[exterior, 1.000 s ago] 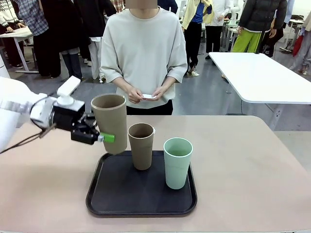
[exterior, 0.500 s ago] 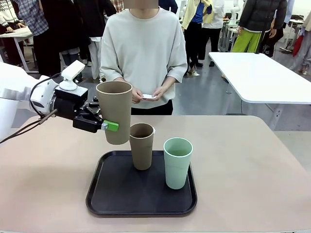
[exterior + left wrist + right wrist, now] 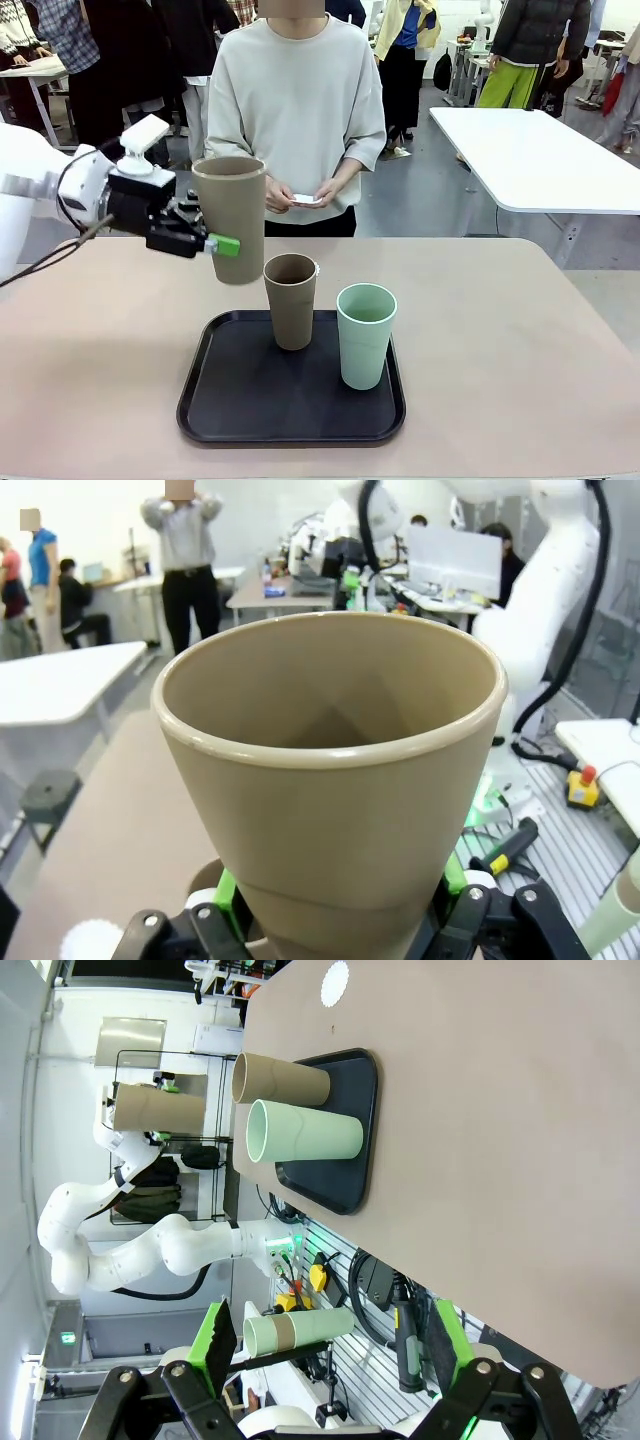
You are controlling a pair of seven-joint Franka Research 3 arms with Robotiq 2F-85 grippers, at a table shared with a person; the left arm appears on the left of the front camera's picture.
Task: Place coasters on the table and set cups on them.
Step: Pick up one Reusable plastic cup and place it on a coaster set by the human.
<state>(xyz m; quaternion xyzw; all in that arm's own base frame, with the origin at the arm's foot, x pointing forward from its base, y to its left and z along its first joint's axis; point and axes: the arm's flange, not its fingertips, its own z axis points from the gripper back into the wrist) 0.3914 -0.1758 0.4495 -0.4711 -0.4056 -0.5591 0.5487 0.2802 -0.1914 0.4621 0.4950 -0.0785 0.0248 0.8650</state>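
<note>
My left gripper (image 3: 228, 243) is shut on a tan cup (image 3: 231, 200) and holds it upright in the air, above the table (image 3: 500, 320) and left of the tray's far corner. In the left wrist view the same cup (image 3: 330, 770) sits between the green pads (image 3: 228, 895). A second tan cup (image 3: 291, 300) and a mint green cup (image 3: 365, 335) stand on the black tray (image 3: 290, 405). One white coaster (image 3: 335, 980) lies on the table; it shows again as the coaster (image 3: 88, 942) below the held cup. The person holds another coaster (image 3: 306, 199) in both hands. My right gripper (image 3: 335, 1360) is open and holds nothing.
The person stands at the far edge of the table, hands near the waist. A white table (image 3: 540, 150) stands behind at the right. Bare tabletop lies to the left and right of the tray.
My left gripper has raised the tan cup from just above the tray's left corner to well above the table. The other cups and the person's hands have stayed put.
</note>
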